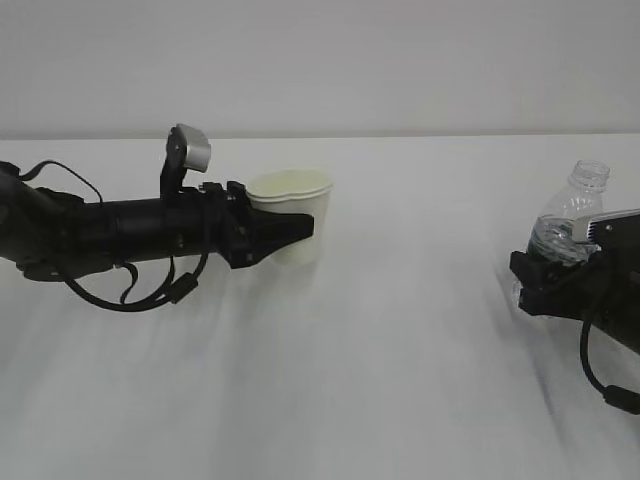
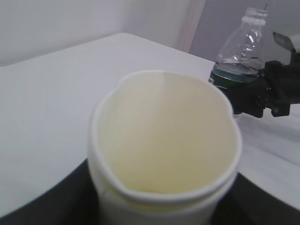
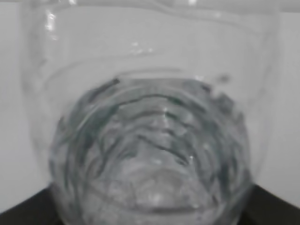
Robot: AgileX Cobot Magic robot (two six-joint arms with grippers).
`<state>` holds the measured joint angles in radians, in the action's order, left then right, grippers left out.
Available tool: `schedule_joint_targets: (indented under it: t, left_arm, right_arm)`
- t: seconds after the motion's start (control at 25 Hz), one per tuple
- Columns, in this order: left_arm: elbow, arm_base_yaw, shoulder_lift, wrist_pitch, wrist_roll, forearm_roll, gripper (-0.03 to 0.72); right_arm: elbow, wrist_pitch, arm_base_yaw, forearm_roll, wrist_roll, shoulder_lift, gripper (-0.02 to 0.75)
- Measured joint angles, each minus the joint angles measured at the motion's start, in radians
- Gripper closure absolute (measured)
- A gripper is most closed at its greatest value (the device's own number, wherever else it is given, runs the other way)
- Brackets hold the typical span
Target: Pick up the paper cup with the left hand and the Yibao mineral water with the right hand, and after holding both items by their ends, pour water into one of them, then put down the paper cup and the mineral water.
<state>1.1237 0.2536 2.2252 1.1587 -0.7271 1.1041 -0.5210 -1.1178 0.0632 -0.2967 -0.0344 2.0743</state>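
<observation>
Your exterior view shows the left hand (image 1: 285,232) pinching the paper cup (image 1: 293,213), its rim squeezed out of round, above the table (image 1: 400,350). Your left wrist view alone looks into the cup (inside looks empty). The right hand (image 1: 545,280) clamps the Yibao mineral water (image 1: 570,215); your right wrist view shows water low in the bottle.

Paper cup (image 1: 296,205): matt off-white paper, smooth wall, rolled rim. Mineral water bottle (image 1: 571,215): clear glossy plastic, ribbed body, dark green label band. Grippers: matt black plastic. Desk (image 1: 400,350): smooth matt white surface.
</observation>
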Motion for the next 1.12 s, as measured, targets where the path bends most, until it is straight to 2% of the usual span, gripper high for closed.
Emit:
schedule_joint_targets:
  t: [0.4, 0.68, 1.12]
  left_arm:
    - [0.0, 0.11, 0.03, -0.002, 0.072, -0.014, 0.259]
    - [0.0, 0.143, 0.03, -0.002, 0.141, -0.002, 0.26]
    - [0.0, 0.222, 0.03, -0.002, 0.21, 0.002, 0.261]
  right_arm:
    - [0.0, 0.0, 0.0, -0.028, 0.0, 0.0, 0.293]
    - [0.011, 0.0, 0.0, -0.082, 0.0, -0.002, 0.293]
    - [0.079, 0.0, 0.0, -0.087, 0.005, -0.056, 0.293]
